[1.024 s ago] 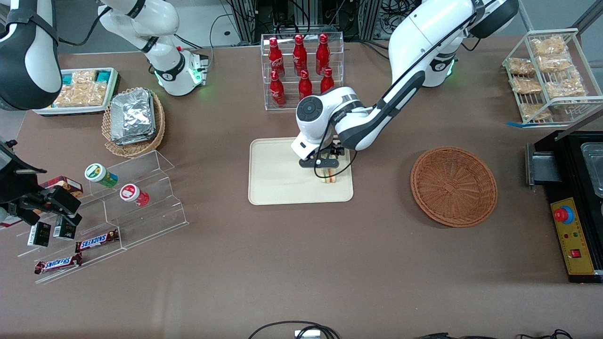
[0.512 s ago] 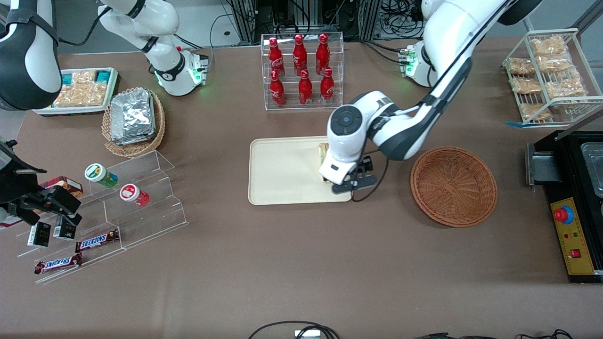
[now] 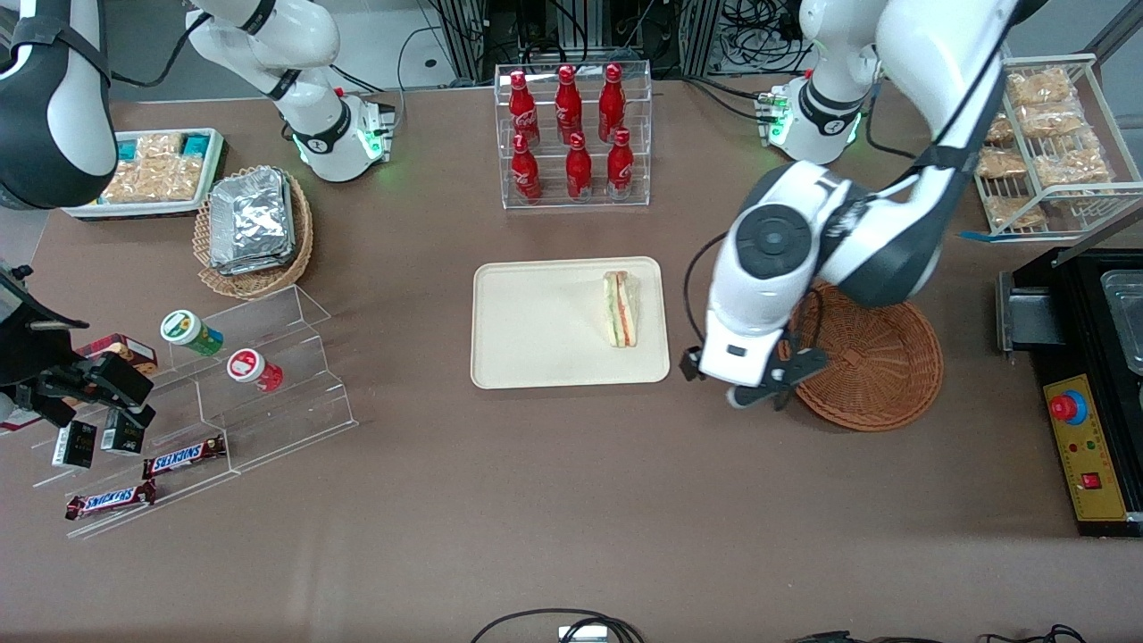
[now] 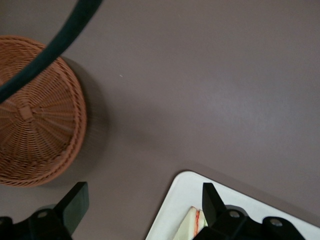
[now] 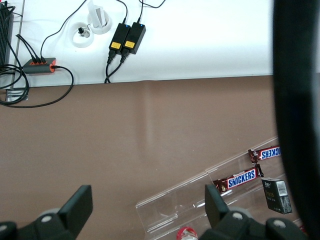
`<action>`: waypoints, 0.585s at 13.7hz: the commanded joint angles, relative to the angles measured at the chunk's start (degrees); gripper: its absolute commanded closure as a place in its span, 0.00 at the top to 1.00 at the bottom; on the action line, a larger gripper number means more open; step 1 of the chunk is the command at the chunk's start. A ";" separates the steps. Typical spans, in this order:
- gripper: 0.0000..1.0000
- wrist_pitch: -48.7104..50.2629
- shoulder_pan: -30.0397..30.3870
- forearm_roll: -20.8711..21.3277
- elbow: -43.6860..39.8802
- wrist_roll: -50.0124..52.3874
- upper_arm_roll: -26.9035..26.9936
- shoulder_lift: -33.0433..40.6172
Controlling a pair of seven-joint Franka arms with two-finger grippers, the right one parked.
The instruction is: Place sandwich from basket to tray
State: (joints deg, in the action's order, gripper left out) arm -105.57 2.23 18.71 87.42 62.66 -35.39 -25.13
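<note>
The sandwich [image 3: 621, 308] lies flat on the cream tray [image 3: 536, 326], near the tray's edge toward the basket; its striped cut edge shows. It also shows in the left wrist view [image 4: 194, 226] on the tray [image 4: 175, 210]. The reddish-brown basket [image 3: 880, 357] holds nothing; it also shows in the left wrist view [image 4: 35, 130]. My left gripper [image 3: 759, 386] is open and holds nothing, raised above the table between tray and basket. In the wrist view [image 4: 141, 202] bare tablecloth shows between its fingers.
A clear rack of red bottles [image 3: 571, 134] stands farther from the camera than the tray. A tan basket of foil packets [image 3: 252, 228] and an acrylic stand with snacks [image 3: 223, 393] lie toward the parked arm's end. A wire rack [image 3: 1045, 143] and a black machine [image 3: 1085, 375] lie toward the working arm's end.
My left gripper let go of the sandwich on the tray, then rose and moved off the tray toward the basket. The sandwich stays on the tray.
</note>
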 commanded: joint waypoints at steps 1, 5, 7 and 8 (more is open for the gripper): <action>1.00 4.40 4.52 -3.49 0.47 -6.47 -0.38 4.38; 1.00 12.65 10.68 -8.85 0.38 -22.54 0.14 9.74; 1.00 15.13 10.00 -11.74 0.55 -29.84 5.99 13.07; 1.00 15.74 8.86 -14.81 1.08 -33.71 9.69 15.35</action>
State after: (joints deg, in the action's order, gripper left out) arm -91.55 12.44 8.32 87.04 35.78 -31.46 -14.76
